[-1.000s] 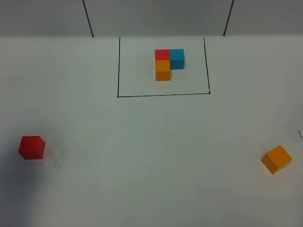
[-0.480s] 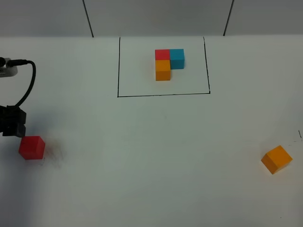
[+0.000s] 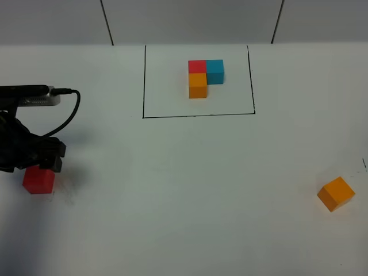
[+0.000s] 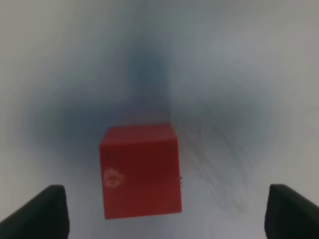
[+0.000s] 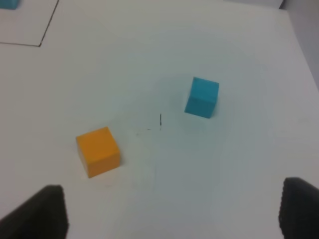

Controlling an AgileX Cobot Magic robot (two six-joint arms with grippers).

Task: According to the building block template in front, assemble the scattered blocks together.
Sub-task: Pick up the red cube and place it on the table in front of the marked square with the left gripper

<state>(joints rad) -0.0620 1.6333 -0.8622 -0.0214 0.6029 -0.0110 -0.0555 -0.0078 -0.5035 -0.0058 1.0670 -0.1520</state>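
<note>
The building block template (image 3: pixel 205 76), a red, sky-blue and orange L of cubes, sits inside a black drawn rectangle at the back. The loose red cube (image 3: pixel 38 180) lies at the far left. My left gripper (image 3: pixel 38 163) hovers over it, open, with the cube (image 4: pixel 141 171) between and ahead of the fingertips (image 4: pixel 42 213). The loose orange cube (image 3: pixel 336 193) lies at the far right. In the right wrist view the orange cube (image 5: pixel 98 151) and the sky-blue cube (image 5: pixel 202 97) lie apart ahead of my open, empty right gripper (image 5: pixel 167 214).
The black frame line (image 3: pixel 198 115) marks the template area, and its corner shows in the right wrist view (image 5: pixel 47 30). The white table's right edge (image 5: pixel 299 40) runs close to the sky-blue cube. My left arm's cable (image 3: pixel 72 109) loops above the red cube.
My left arm has come in from the left edge and moved right and down over the red cube. The cubes have not moved.
</note>
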